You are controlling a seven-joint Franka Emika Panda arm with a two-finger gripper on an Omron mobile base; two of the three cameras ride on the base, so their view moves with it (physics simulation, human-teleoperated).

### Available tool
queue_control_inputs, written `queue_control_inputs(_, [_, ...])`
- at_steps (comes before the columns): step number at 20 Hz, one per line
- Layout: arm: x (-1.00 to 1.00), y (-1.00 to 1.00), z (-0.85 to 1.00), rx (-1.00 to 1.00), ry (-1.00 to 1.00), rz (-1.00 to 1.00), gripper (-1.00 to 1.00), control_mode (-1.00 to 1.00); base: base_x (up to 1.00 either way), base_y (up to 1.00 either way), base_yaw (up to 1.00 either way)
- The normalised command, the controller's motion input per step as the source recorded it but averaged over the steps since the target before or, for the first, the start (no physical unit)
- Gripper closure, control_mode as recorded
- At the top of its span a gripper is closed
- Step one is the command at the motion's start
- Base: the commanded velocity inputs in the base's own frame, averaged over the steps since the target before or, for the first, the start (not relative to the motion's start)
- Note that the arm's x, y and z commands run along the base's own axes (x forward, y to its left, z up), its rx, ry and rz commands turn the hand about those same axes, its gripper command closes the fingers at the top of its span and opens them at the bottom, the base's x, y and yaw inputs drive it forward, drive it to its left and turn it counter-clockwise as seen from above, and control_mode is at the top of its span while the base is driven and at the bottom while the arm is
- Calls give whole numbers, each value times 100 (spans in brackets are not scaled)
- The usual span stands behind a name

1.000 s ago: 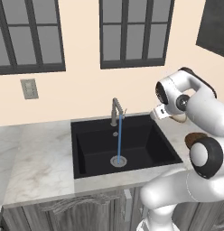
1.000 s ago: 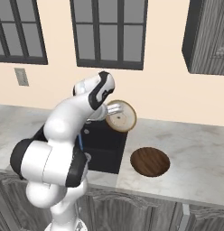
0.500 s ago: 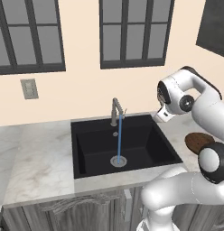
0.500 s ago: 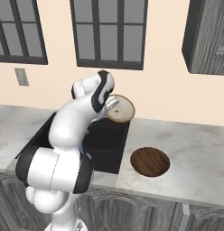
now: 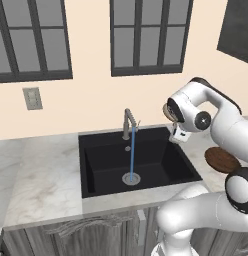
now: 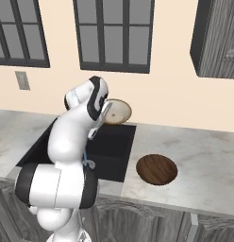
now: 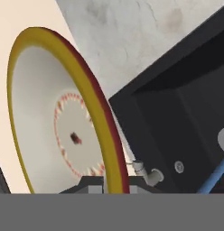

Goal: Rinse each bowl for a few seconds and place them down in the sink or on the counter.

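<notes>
The gripper [image 6: 105, 112] is pinched tight on the rim of the cream bowl [image 6: 117, 111], holding it on edge in the air above the right side of the black sink [image 5: 146, 165], well off from the running water [image 5: 132, 159]. The dark bowl [image 6: 156, 169] sits on the counter [image 6: 204, 160] just right of the basin. With only a thin rim hold, a quick swing toward the stream could let that bowl twist or slip, I'd say, or clip the tap [image 5: 128, 120].

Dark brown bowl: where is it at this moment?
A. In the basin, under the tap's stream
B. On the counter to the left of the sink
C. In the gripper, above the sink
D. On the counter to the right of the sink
D. The dark brown bowl lies flat on the counter just right of the sink, while the gripper holds the tan-rimmed bowl.
</notes>
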Motion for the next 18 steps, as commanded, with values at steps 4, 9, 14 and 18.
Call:
queue_control_inputs(4, [-9,29,24,-31,32,15,100,-100,0,0,0])
queue_control_inputs(9, [-7,2,14,-18,34,11,100,-100,0,0,0])
queue_control_inputs(14, [-16,2,3,-4,31,4,100,-100,0,0,0])
queue_control_inputs(18, [-10,16,0,1,22,6,100,-100,0,0,0])
